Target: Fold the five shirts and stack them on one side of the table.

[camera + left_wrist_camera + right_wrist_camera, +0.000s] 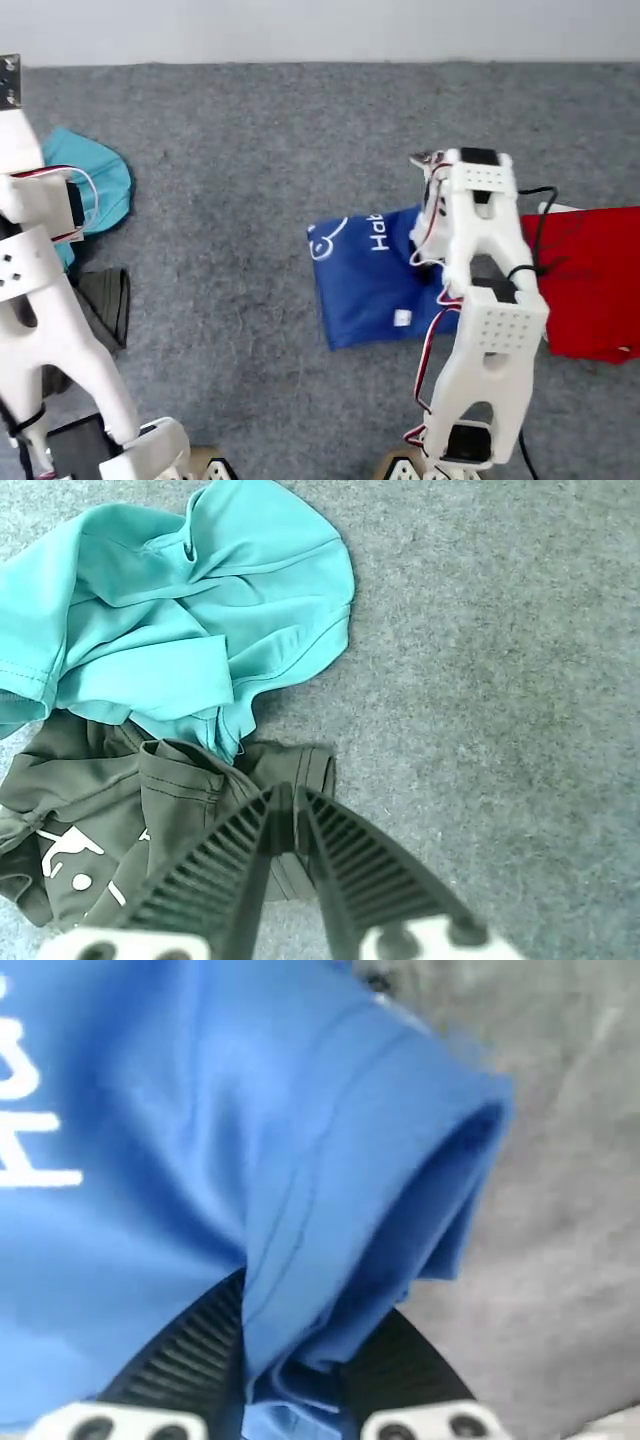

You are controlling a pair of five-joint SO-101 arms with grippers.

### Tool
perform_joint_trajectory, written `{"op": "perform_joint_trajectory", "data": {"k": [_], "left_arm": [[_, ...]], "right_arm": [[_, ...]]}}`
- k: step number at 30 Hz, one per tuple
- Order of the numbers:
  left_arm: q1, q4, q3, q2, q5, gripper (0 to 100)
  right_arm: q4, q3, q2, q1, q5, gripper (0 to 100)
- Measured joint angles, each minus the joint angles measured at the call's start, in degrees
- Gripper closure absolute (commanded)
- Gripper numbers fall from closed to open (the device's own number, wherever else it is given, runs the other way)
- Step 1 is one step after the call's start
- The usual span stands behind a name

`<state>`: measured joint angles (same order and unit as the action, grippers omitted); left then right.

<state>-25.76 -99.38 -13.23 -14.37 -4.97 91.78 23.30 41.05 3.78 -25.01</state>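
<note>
My right gripper (pixel 290 1355) is shut on a bunched fold of the blue shirt (pixel 200 1140), with cloth pinched between its ribbed fingers. In the high view the blue shirt (pixel 365 285) lies mid-table, partly folded, white print up, under the right arm (pixel 480 300). A red shirt (pixel 590 280) lies flat at the right edge. My left gripper (pixel 292 805) is shut with nothing in it, hovering over the crumpled dark olive shirt (pixel 90 800). A crumpled teal shirt (pixel 190 610) lies just beyond it, overlapping the olive one.
The grey felt-like table (pixel 230 150) has free room between the two arms and along the far side. The left arm (pixel 40 300) stands over the teal shirt (pixel 105 185) and olive shirt (pixel 108 300) at the left edge.
</note>
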Motion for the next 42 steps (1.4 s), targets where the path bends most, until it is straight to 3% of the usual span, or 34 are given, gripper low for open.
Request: {"op": "perform_joint_trajectory", "data": {"k": [6,10,13,17,21,25,35,42], "left_arm": [[0.00,0.00,0.00,0.00,0.00,99],[0.00,0.00,0.00,0.00,-0.09,99],[0.00,0.00,0.00,0.00,-0.18,99],[0.00,0.00,0.00,0.00,-0.18,99],[0.00,0.00,0.00,0.00,-0.18,99],[0.18,0.00,0.00,0.00,-0.18,99],[0.00,0.00,0.00,0.00,-0.18,99],[0.00,0.00,0.00,0.00,-0.18,99]], "right_arm": [[-6.68,12.66,1.05,2.64,-30.42,98.9],[-12.31,15.74,1.05,0.35,-45.63,98.8],[-12.84,16.26,1.05,-2.46,-49.49,94.8],[-13.19,16.88,1.85,-3.52,-49.93,76.2],[-13.27,19.96,1.76,-3.25,-39.65,71.2],[-10.73,22.51,1.41,-3.52,-22.77,71.1],[8.26,24.35,-3.08,-8.26,23.47,70.7],[8.62,23.03,-3.08,-9.58,43.08,47.0]]}}
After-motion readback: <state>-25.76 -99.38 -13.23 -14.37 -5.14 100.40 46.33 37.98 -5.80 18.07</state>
